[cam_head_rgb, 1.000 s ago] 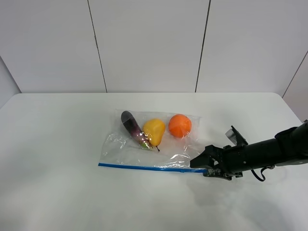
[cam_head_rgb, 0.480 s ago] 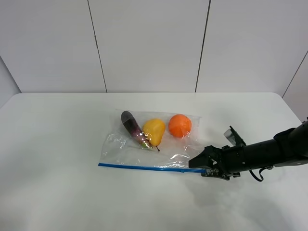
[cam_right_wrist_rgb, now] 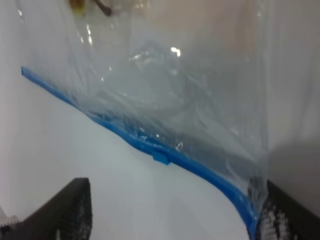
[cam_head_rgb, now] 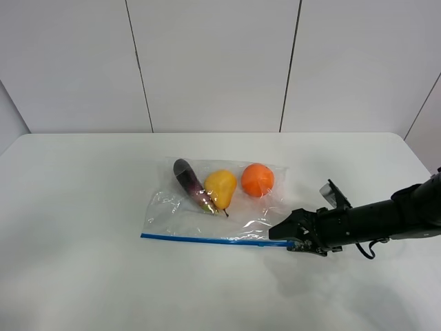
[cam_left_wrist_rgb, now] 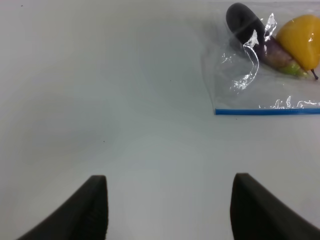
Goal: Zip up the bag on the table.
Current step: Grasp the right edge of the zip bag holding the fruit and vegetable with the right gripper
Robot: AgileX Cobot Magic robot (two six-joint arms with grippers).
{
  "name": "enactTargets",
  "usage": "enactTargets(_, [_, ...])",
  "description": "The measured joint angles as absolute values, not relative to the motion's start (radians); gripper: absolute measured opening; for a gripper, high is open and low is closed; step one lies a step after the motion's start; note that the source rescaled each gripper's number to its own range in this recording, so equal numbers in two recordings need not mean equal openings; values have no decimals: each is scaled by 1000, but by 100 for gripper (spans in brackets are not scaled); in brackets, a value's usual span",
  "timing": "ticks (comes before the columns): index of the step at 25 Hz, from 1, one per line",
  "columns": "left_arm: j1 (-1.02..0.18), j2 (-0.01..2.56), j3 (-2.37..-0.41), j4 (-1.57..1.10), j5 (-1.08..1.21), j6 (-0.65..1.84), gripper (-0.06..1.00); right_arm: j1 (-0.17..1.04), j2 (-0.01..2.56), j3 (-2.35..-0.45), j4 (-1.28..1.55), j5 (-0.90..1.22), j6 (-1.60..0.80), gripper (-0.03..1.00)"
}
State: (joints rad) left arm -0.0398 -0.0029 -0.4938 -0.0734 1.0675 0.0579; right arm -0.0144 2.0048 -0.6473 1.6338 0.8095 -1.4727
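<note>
Clear crinkly plastic zip bag (cam_head_rgb: 213, 207) lies flat about mid-way across the large plain white tabletop (cam_head_rgb: 83, 207), holding a purple eggplant (cam_head_rgb: 189, 181), a yellow pear (cam_head_rgb: 220, 187) and an orange (cam_head_rgb: 257, 179). Its blue zipper strip (cam_head_rgb: 207, 239) is the near edge and its long axis runs left-right across the exterior view. Right gripper (cam_head_rgb: 281, 234) sits low at the right-hand end of that strip, pointing along it toward the left. Its jaws stand wide with nothing clamped. In the right wrist view the strip passes through the gap and the bag corner is just beside one finger; can't tell if it touches. The small blue tab (cam_right_wrist_rgb: 161, 157) on the strip partway along is probably the slider, too blurred to confirm. Left gripper (cam_left_wrist_rgb: 170, 190) is also spread wide and empty, out of the exterior view. Its wrist camera shows the bag's left end well apart from it, over bare table. My read is that the right arm is clearly nearer and already lined up. The next move turns on closing over the strip at this end, then running leftward along that axis. The risk is that the loose film drags with the gripper, as nothing pins the far end
</note>
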Motion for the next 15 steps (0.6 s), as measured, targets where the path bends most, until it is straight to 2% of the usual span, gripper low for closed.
enactTargets(4, [-40, -3, -494, -73, 1068, 58, 76, 24, 2006, -646, 1684, 806, -1498, 91])
enactTargets(9, [-40, -3, -494, -73, 1068, 58, 76, 35, 2007, -646, 1696, 795, -1502, 82])
enactTargets(12, [-40, -3, -494, -73, 1068, 58, 76, 35, 2007, -646, 1700, 792, -1502, 73])
enactTargets(15, [-40, -3, -494, -73, 1068, 58, 76, 35, 2007, -646, 1701, 788, -1502, 58])
